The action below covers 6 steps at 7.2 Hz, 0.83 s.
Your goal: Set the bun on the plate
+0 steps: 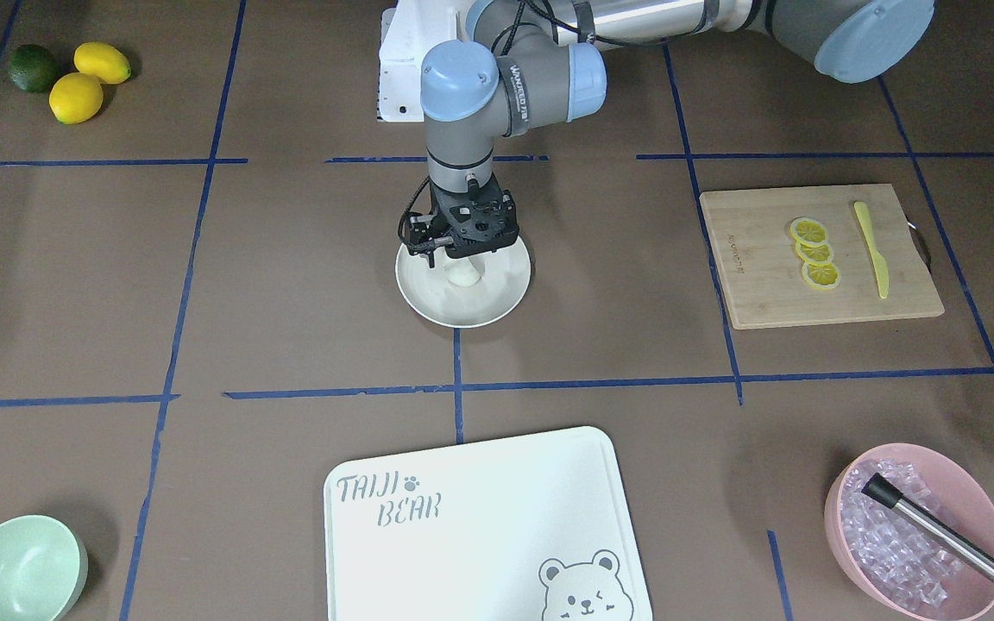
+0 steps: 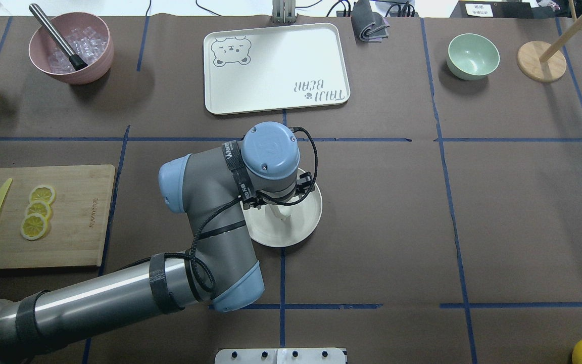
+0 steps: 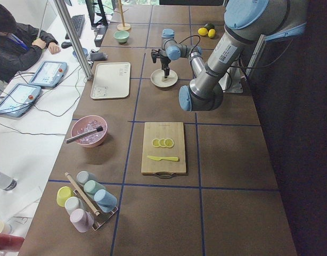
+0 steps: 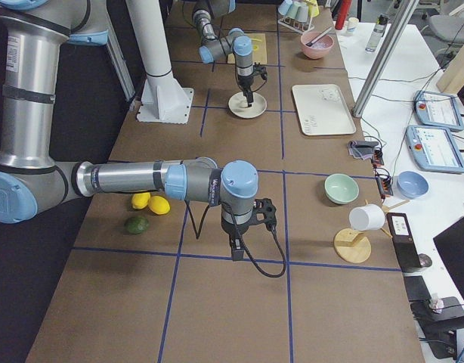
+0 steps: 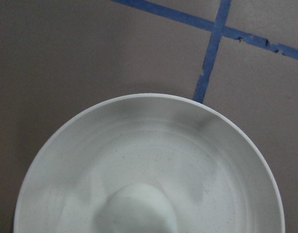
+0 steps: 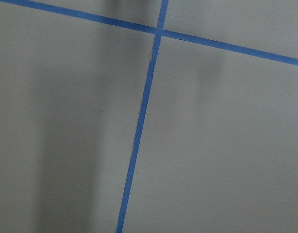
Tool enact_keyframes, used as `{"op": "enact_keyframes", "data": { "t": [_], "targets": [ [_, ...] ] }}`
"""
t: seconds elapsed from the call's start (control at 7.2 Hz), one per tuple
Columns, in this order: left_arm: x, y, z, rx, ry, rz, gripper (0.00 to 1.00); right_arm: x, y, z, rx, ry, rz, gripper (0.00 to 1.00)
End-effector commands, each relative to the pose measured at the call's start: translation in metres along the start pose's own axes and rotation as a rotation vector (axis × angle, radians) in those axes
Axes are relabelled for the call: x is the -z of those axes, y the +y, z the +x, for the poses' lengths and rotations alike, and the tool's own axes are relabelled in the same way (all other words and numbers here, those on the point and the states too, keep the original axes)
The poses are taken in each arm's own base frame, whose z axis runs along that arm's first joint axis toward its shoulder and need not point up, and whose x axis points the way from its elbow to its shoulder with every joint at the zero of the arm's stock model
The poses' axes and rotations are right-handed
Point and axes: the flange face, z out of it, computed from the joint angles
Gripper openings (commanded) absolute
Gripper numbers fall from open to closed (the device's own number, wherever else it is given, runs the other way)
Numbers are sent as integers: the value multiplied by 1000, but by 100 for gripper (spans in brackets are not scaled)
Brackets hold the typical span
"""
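Bun (image 1: 463, 274) over plate (image 1: 499, 297), partly under left gripper (image 1: 462, 260)

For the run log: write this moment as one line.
left gripper: over plate | bun: under it, within rim | grip: unclear | right gripper: over table

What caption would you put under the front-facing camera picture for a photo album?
The robot's left gripper hangs over the cream plate, the small white bun directly beneath it.

I have the left gripper (image 1: 462, 257) pointing straight down and the right gripper (image 4: 237, 249) likewise, both jaws unreadable.
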Motion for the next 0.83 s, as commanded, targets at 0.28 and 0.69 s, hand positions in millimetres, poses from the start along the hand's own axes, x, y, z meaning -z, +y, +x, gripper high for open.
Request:
{"op": "enact_keyframes", "data": {
  "t": [0.28, 0.69],
  "targets": [
    [58, -92, -244, -350, -10, -70, 100, -1, -1, 1, -1, 0, -1, 100],
    [108, -187, -486, -603, -47, -118, 100, -2, 0, 1, -3, -1, -3, 100]
  ]
}}
